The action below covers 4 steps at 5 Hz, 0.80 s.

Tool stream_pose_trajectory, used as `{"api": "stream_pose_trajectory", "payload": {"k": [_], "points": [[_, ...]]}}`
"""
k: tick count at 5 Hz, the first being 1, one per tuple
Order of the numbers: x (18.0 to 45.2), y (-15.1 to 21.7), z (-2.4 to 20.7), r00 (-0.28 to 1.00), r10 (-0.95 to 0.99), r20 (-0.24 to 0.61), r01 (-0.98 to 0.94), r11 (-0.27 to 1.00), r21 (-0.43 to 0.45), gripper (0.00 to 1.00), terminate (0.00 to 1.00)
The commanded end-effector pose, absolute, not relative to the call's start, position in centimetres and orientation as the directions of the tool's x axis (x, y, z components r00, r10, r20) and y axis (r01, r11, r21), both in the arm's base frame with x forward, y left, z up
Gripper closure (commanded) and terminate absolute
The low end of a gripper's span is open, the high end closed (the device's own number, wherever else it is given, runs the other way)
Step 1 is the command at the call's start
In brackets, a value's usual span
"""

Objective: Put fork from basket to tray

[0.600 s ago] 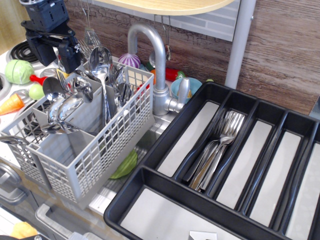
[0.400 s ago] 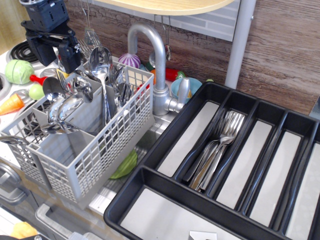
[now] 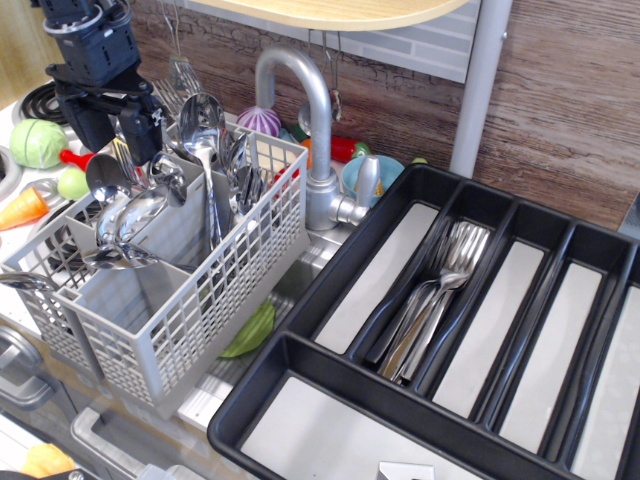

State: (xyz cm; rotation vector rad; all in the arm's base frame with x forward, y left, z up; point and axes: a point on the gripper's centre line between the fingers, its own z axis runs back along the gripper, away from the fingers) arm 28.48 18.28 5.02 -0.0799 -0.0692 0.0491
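Observation:
The light grey basket (image 3: pixel 180 310) stands at the left and holds several spoons (image 3: pixel 200 120) and other cutlery. A fork (image 3: pixel 122 152) stands tines up in its back left compartment. My black gripper (image 3: pixel 112 125) hangs over that compartment, open, with its fingers on either side of the fork's tines and not closed on them. The black tray (image 3: pixel 300 330) lies at the right with several forks (image 3: pixel 440 280) in one of its long compartments.
A steel faucet (image 3: pixel 310 110) rises between basket and tray over the sink. Toy vegetables (image 3: pixel 38 142) and a carrot (image 3: pixel 22 208) lie left of the basket. A green item (image 3: pixel 250 330) lies in the sink. A wooden shelf hangs overhead.
My gripper has dropped a little, so its fingers now reach around the fork's tines in the basket. Nothing else has moved.

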Motion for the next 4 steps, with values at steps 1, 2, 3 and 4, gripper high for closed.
{"api": "stream_pose_trajectory", "payload": {"k": [1,2,3,4], "points": [[28.82,18.34,6.23,0.994,0.045,0.103,-0.038,0.997,-0.071,0.0,0.0],[28.8,18.31,5.83,0.991,0.072,0.108,-0.065,0.996,-0.065,1.0,0.0],[29.12,18.42,6.26,0.993,0.069,0.095,-0.063,0.996,-0.065,1.0,0.0],[29.6,18.55,6.7,0.994,0.061,0.094,-0.056,0.997,-0.06,1.0,0.0]]}}
